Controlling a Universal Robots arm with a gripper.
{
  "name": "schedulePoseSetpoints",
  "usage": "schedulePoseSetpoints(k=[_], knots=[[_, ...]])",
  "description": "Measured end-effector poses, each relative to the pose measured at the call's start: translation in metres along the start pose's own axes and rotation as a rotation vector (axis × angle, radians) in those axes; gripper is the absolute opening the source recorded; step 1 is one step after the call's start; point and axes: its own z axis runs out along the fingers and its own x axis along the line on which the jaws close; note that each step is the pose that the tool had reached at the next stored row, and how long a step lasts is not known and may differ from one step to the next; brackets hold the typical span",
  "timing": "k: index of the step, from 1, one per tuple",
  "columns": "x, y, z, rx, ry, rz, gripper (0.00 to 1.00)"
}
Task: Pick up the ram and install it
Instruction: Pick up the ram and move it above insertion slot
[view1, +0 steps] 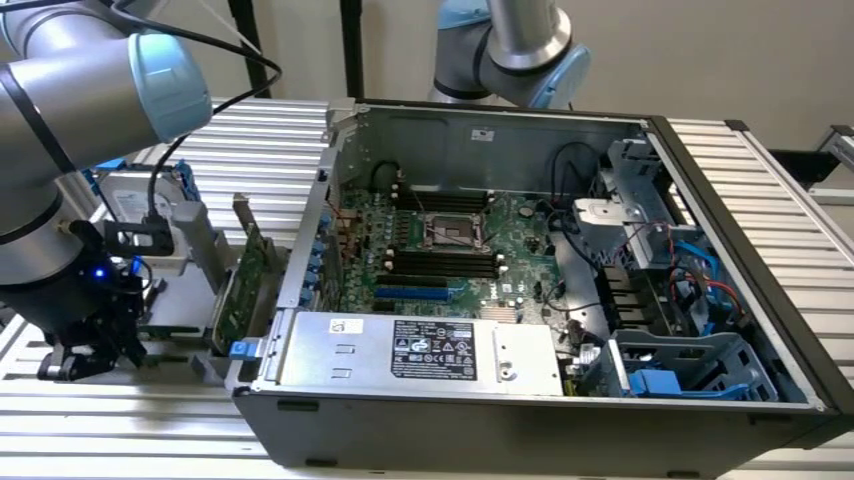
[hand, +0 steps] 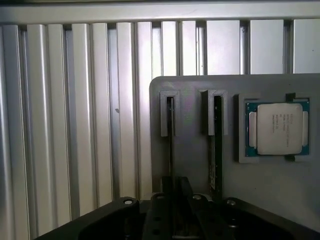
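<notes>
Wrist view: tool at ram edge, upright in holder.

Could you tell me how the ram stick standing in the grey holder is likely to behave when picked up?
Probably stiff, not floppy: the ram runs dead straight, standing on edge in the grey holder. Likely light for its length, being so thin. Once lifted from its slot it may tip easily, since that narrow edge gives little footing.

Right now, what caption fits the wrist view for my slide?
Gripper down at the grey holder, ram standing on edge beside the silver processor.
</notes>
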Motion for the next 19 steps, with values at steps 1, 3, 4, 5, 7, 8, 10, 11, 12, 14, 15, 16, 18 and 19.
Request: schedulePoseSetpoints(k=[1,3,4,5,7,8,10,11,12,14,15,16,18,19], knots=[[0.0000,0.0000,0.0000,0.0001,0.0000,0.000,0.00],[0.0000,0.0000,0.0000,0.0001,-0.0001,0.000,0.00],[-0.0001,0.0001,0.0000,0.0000,-0.0002,0.000,0.00],[0.0000,0.0001,0.0000,0.0000,-0.0001,0.000,0.00],[0.0000,0.0000,0.0000,0.0000,-0.0001,0.000,0.00],[0.0000,0.0000,0.0000,0.0000,-0.0002,0.000,0.00],[0.0000,0.0001,0.0000,0.0000,-0.0001,0.000,0.00],[0.0000,0.0000,0.0000,0.0001,-0.0002,0.000,0.00],[0.0000,0.0000,0.0000,0.0000,-0.0002,0.000,0.00],[0.0000,0.0000,0.0000,0.0000,-0.0001,0.000,0.00],[0.0000,0.0001,0.0000,0.0000,-0.0001,0.000,0.00],[0.0000,0.0000,0.0000,0.0000,-0.0001,0.000,0.00],[0.0000,0.0000,0.0000,0.0000,-0.0001,-0.001,0.00],[0.0000,0.0000,0.0000,0.0000,-0.0001,-0.003,0.00]])
